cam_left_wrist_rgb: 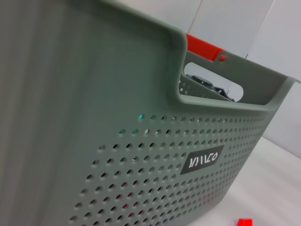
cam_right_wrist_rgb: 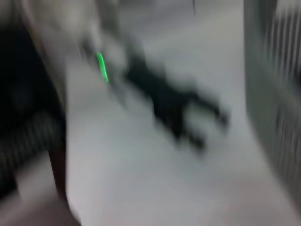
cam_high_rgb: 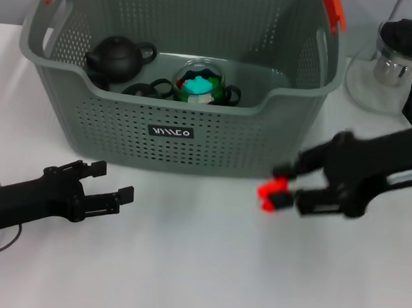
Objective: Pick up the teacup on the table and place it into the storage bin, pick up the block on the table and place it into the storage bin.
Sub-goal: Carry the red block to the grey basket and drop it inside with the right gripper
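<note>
Head view: one block (cam_high_rgb: 269, 196), two grippers.

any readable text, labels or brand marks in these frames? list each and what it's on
One label only: small black label with white stylised lettering, on the front wall of the grey storage bin. It looks like a short brand word, roughly "VIVICO", but the letters are too stylised to read with certainty, also in the left wrist view.
No other text visible; the right wrist view is too blurred to tell.

A plain white table (cam_high_rgb: 183, 266) fills the scene under even light, with pale wall panels (cam_left_wrist_rgb: 225, 23) rising behind at the far side.
</note>
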Robot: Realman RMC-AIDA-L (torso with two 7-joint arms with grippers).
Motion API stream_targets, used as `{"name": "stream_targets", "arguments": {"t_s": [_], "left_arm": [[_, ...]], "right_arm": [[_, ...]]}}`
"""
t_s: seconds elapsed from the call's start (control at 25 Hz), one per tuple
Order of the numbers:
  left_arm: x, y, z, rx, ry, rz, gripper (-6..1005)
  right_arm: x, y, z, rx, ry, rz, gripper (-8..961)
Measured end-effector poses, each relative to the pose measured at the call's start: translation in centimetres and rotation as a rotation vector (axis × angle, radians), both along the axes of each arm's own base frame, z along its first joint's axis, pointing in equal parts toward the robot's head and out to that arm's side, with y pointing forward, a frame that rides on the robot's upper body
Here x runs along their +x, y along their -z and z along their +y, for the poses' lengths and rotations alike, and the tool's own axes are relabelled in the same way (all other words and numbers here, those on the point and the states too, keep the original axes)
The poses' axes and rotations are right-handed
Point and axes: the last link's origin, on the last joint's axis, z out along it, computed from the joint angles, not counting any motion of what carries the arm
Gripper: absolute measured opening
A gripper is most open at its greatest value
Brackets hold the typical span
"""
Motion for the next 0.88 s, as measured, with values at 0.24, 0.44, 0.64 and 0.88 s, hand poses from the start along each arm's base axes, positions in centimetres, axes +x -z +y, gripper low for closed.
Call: {"name": "stream_targets", "arguments": {"t_s": [0.24, 0.44, 0.64, 0.88], "left_arm": [[0.2, 0.0, 0.3, -0.003, 0.001, 0.000, 926], [0.3, -0.1, 0.5, -0.004, 0.001, 0.000, 925], [0.4, -0.1, 0.6, -0.007, 0.005, -0.004, 925], [0.3, -0.1, 0.6, -0.007, -0.008, -0.006, 925]], "right_arm": [[0.7, -3.5, -0.3, 0.027, -0.033, 0.491, 409], [-0.3, -5.7, 1.3, 0.189, -0.050, 0.743, 410], [-2.3, -7.5, 6.0, 0.399, 0.084, 0.745, 411], [-8.2, -6.1, 10.3, 0.452, 0.104, 0.450, 410]]}}
